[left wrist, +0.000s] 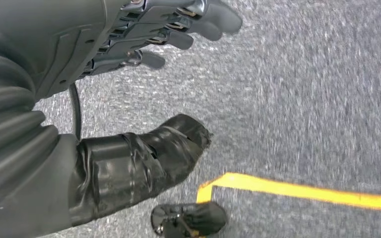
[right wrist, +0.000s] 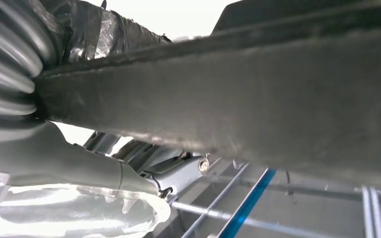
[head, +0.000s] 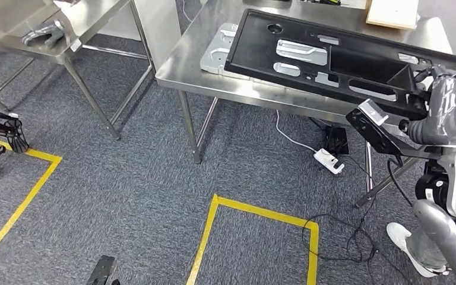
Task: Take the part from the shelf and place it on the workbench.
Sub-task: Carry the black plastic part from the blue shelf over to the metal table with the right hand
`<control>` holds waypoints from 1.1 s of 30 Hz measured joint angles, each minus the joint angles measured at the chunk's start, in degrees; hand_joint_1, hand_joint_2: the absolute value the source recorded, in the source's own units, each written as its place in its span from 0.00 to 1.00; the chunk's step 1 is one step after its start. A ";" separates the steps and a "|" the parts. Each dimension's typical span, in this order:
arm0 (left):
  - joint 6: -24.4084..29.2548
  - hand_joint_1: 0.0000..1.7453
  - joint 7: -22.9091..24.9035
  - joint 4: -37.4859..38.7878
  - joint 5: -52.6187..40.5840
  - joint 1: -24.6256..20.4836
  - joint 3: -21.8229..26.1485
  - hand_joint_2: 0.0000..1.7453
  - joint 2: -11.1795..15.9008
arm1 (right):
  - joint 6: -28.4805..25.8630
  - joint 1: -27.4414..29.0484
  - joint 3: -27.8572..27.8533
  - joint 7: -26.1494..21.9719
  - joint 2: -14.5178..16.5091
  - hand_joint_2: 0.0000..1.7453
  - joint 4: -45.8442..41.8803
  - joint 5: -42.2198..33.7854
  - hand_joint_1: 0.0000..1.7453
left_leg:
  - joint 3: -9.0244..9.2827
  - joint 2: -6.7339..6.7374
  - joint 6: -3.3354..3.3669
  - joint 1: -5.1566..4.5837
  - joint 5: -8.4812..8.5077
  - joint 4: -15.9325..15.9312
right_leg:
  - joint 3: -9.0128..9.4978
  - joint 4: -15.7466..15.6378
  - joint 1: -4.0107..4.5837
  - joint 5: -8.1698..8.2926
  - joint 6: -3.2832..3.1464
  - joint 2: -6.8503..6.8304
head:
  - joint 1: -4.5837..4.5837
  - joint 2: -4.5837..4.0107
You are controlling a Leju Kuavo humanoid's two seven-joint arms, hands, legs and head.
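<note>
Right hand [head: 445, 113] fingers holding black part [head: 326, 59] overhanging steel table [head: 184, 68] edge, left hand [left wrist: 144, 34] fingers spread over grey carpet [head: 130, 178].

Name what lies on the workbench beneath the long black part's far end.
A silver metal plate lies between the black part and the workbench top, seen in the head view.

A long panel [head: 332, 65] lies across the workbench [head: 190, 65], its right end past the table edge and held by the right hand [head: 445, 113]. A metal plate [head: 217, 53] lies on the workbench, partly under the panel's left end. A board [head: 392, 12] sits behind the panel. A second table [head: 89, 18] stands to the left. A power strip [head: 328, 160] lies on the floor under the workbench.
</note>
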 joint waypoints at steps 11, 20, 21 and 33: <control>-0.16 0.00 -0.13 -0.39 -0.31 0.46 0.01 1.00 -0.32 | 0.51 2.89 -2.88 0.00 -0.55 1.00 1.27 -1.36 1.00 | 5.41 -0.11 0.31 0.76 -3.54 -1.40 | -7.09 6.04 -0.79 3.51 1.87 -0.37 | 0.24 0.00; -0.34 0.00 0.18 -0.47 -1.16 0.10 0.02 1.00 -0.58 | -1.39 6.60 -8.35 0.18 -1.84 1.00 4.02 -4.08 1.00 | 1.32 0.02 -2.22 0.83 -8.73 8.06 | -3.70 0.94 -0.74 3.13 -0.98 -0.17 | -0.01 0.00; -0.37 0.00 0.19 -0.47 -1.23 0.15 0.02 1.00 -0.62 | -1.51 6.86 -8.84 0.18 -1.86 1.00 4.24 -4.11 1.00 | -1.13 0.03 -2.34 0.88 -9.77 11.91 | -3.45 0.95 -0.71 2.87 -1.10 -0.18 | -0.02 0.00; -0.46 0.00 0.28 -0.49 -1.51 0.33 0.04 1.00 -0.81 | -1.13 8.37 -11.14 0.14 -2.04 1.00 6.26 -4.30 1.00 | 1.95 0.07 0.27 0.40 -0.41 -1.41 | -0.13 0.91 -0.29 -0.45 0.90 0.05 | 0.13 0.01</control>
